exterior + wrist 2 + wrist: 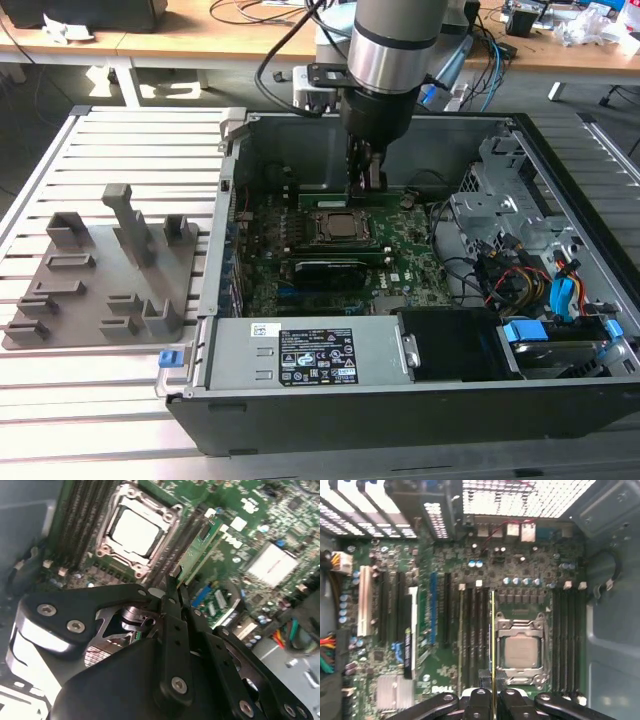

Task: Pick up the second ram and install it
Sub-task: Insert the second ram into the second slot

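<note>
An open black metal computer case (pixel 400 400) sat on a slatted grey metal table (pixel 120 130), with a grey plastic holder tray (pixel 100 275) at the exterior view's left. Inside lay the large green motherboard (pixel 400 255); a square metal processor socket (pixel 338 227) sat between rows of dark memory slots (pixel 567 640)

The long, thin, flat green circuit-board stick, the second ram (pixel 200 547), stands on edge between the closed black fingers of the gripper (pixel 175 587), clamped near its middle and reaching out on both sides of the fingertips. In the second wrist view its flat green face shows, with a pale label and small dark chips. In the first wrist view the stick (pixel 493 645) appears edge-on as a narrow yellow-green line running between the fingertips, lined up along the dark memory slots just beside the silver processor socket (pixel 521 651).
</note>
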You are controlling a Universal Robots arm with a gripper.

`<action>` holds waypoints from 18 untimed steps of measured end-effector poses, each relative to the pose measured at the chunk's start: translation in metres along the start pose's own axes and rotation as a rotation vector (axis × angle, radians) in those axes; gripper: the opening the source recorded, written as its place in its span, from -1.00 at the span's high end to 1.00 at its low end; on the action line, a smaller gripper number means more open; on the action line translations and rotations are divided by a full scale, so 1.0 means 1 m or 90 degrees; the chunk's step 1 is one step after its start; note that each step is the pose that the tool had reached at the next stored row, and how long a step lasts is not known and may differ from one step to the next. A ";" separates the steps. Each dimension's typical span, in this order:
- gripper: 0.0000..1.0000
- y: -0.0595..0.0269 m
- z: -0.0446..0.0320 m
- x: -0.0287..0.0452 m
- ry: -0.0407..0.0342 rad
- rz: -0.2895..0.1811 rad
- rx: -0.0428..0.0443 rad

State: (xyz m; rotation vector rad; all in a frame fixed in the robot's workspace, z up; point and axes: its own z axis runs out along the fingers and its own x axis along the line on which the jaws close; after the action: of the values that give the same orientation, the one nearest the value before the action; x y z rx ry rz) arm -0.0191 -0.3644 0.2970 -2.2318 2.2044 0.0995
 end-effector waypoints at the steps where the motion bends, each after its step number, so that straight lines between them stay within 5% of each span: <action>1: 0.73 0.0004 0.0008 -0.0025 -0.0001 0.000 0.0001; 18: 0.73 -0.0007 0.0268 -0.0024 0.0000 0.000 0.0000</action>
State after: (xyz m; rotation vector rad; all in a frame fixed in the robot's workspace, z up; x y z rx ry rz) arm -0.0195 -0.3607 0.2703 -2.2318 2.2043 0.0996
